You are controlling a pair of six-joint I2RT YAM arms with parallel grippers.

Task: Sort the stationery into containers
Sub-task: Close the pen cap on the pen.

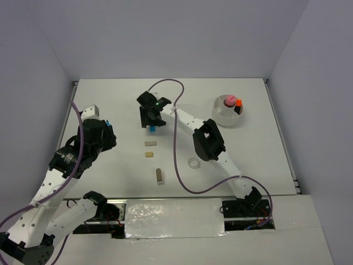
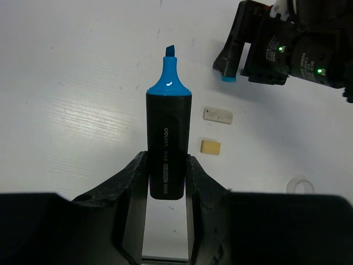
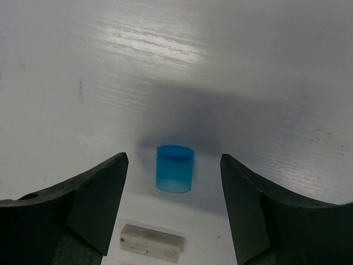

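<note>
My left gripper (image 2: pixel 167 176) is shut on a black marker (image 2: pixel 168 143) whose bare blue tip points away from it; the pair shows at the left in the top view (image 1: pixel 105 130). My right gripper (image 3: pixel 174 163) is open, its jaws either side of a small translucent blue cap (image 3: pixel 175 168) standing on the table without touching it; the cap also shows in the top view (image 1: pixel 151 130). The white round dish (image 1: pixel 222 117) at the back right holds a pink tube (image 1: pixel 229 100) and an orange-capped marker (image 1: pixel 238 104).
A grey block (image 1: pixel 150 142), a tan block (image 1: pixel 148 155), a second grey block (image 1: pixel 159 175) and a clear tape ring (image 1: pixel 193 163) lie in a loose row mid-table. The right arm's purple cable (image 1: pixel 176 149) loops over the table. Walls enclose the table on three sides.
</note>
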